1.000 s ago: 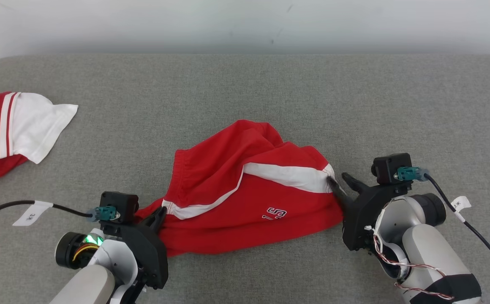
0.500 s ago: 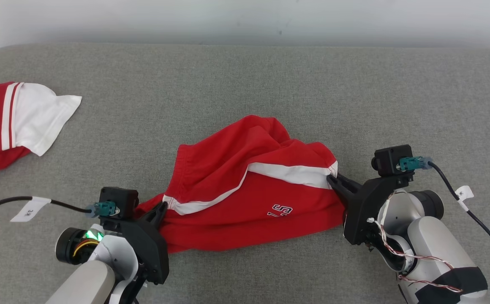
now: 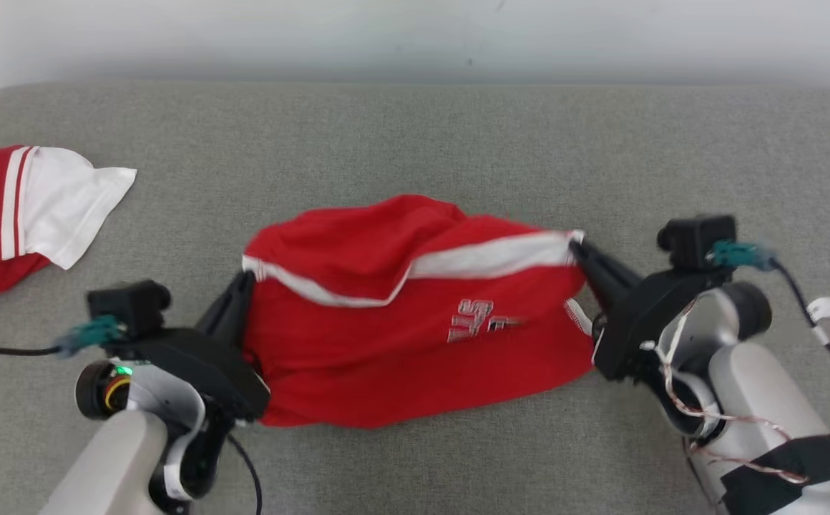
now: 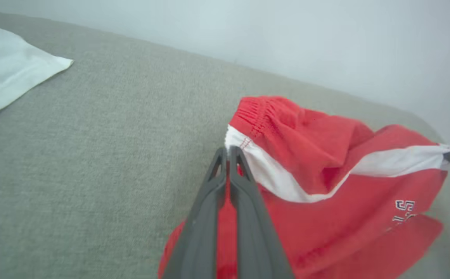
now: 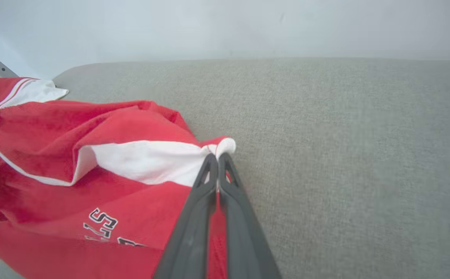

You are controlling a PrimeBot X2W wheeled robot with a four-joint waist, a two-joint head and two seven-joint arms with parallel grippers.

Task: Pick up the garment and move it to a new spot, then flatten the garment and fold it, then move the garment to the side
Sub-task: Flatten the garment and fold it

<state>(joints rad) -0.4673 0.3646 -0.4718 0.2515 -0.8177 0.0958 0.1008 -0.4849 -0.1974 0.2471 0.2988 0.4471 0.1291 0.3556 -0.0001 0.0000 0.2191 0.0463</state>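
Observation:
The garment [image 3: 401, 322] is a pair of red shorts with a white stripe and a small printed logo. It hangs stretched between my two grippers, its lower edge near the grey surface. My left gripper [image 3: 245, 280] is shut on its left corner by the white stripe, seen close in the left wrist view as gripper [image 4: 228, 150] on garment [image 4: 326, 201]. My right gripper [image 3: 577, 245] is shut on the right end of the white stripe; the right wrist view shows this gripper [image 5: 217, 157] pinching the garment [image 5: 93, 170].
A second red and white garment [image 3: 21, 207] lies at the far left of the grey padded surface [image 3: 458, 143]. A pale wall runs behind the surface's far edge. Cables trail from both wrists.
My right gripper has closed on the garment's right corner. Both grippers have risen and drawn apart, lifting and stretching the garment. The head camera has shifted slightly.

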